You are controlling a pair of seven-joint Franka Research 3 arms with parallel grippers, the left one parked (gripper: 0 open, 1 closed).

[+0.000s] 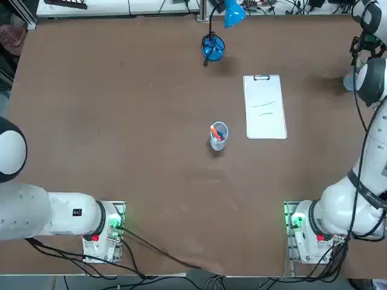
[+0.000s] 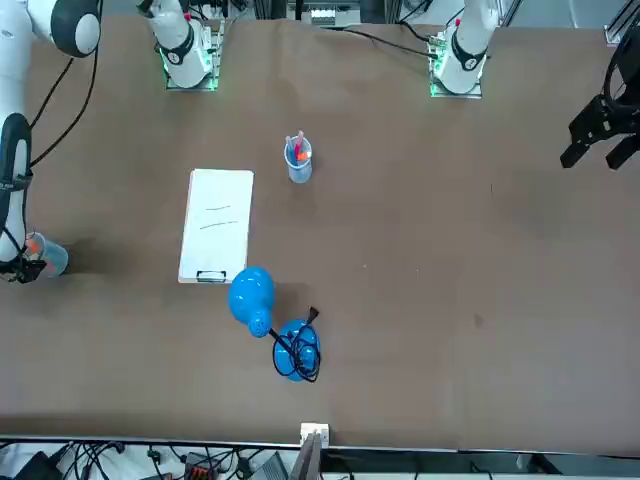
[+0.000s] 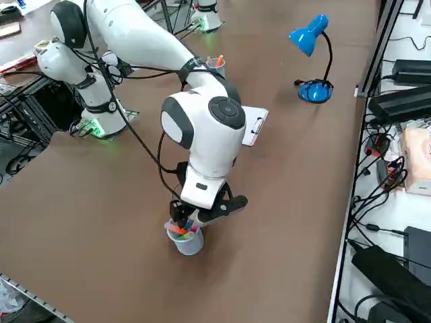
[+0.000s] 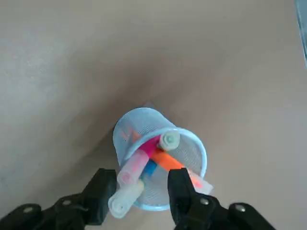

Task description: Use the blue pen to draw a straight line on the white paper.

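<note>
1. Surface (image 1: pixel 139 157): brown; carries all items noted.
2. Right arm (image 3: pixel 209 151): extended over the right-hand side of the surface, nearer the pen cup below it than the parked arm.
3. White paper (image 1: pixel 265 121): flat, to the left of the claw, clip (image 1: pixel 262 77) at its far edge, faint strokes present.
4. Blue lamp (image 2: pixel 251 298): beyond the paper and to its left; no obstruction to the pick.
5. Claw (image 4: pixel 144 178): fingers moderately apart, nothing gripped, above the cup mouth.
6. Pen cup (image 4: pixel 125 136): directly under the claw. A second cup (image 1: pixel 219 138) stands left of the paper and also shows something blue.
7. Blue pen (image 4: pixel 149 167): apparently the target, in the cup under the claw. It lies between the fingers in the wrist view, its long axis slanting across the line joining them; pale end out over the rim.
8. Pink marker (image 4: pixel 134 167) and orange marker (image 4: pixel 165 160): close alongside. Judgement: either could be caught, and the rim may foul a finger; align before lowering.
</note>
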